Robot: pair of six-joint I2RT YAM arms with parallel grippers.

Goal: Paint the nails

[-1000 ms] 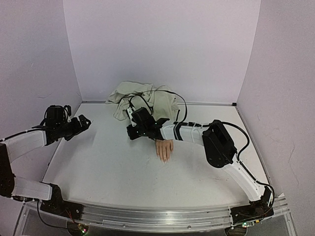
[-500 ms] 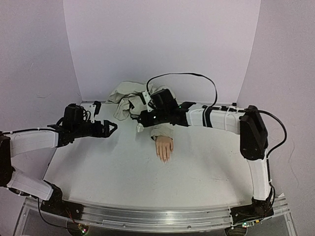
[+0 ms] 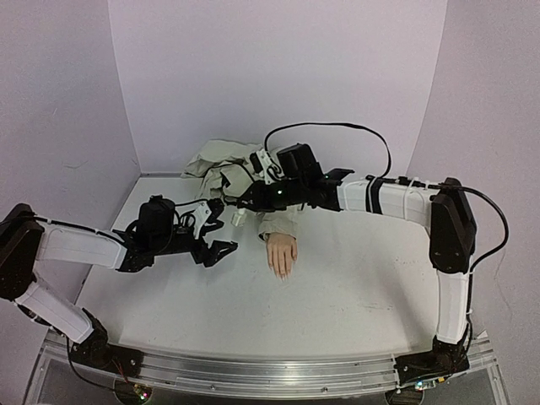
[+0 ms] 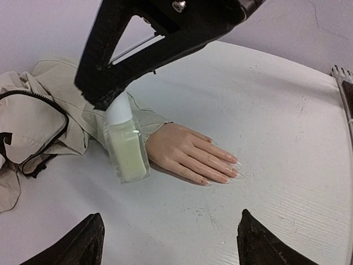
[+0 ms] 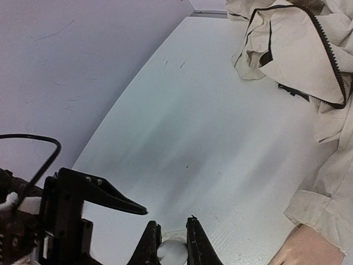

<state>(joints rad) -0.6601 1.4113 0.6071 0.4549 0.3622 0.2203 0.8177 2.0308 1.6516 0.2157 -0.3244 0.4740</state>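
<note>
The mannequin hand (image 3: 281,253) lies palm down on the white table, its beige sleeve (image 3: 278,221) behind it. Its nails (image 4: 232,167) are long, pale and skin-coloured, with clear tips. My right gripper (image 3: 240,212) is shut on the white cap (image 4: 117,111) of a small bottle (image 4: 127,150) of pale greenish liquid and holds it just left of the mannequin's wrist. In the right wrist view the fingers (image 5: 152,244) pinch the cap (image 5: 172,252). My left gripper (image 3: 218,229) is open and empty, low over the table, facing the bottle and the hand (image 4: 190,153).
A crumpled beige jacket (image 3: 232,169) with a black zipper lies at the back of the table, behind the mannequin hand. Lilac walls close in the back and both sides. The right arm (image 3: 380,196) stretches across the back of the table.
My left arm has swung right and forward, from the left wall to just left of the mannequin hand. My right gripper has shifted slightly with the bottle.
</note>
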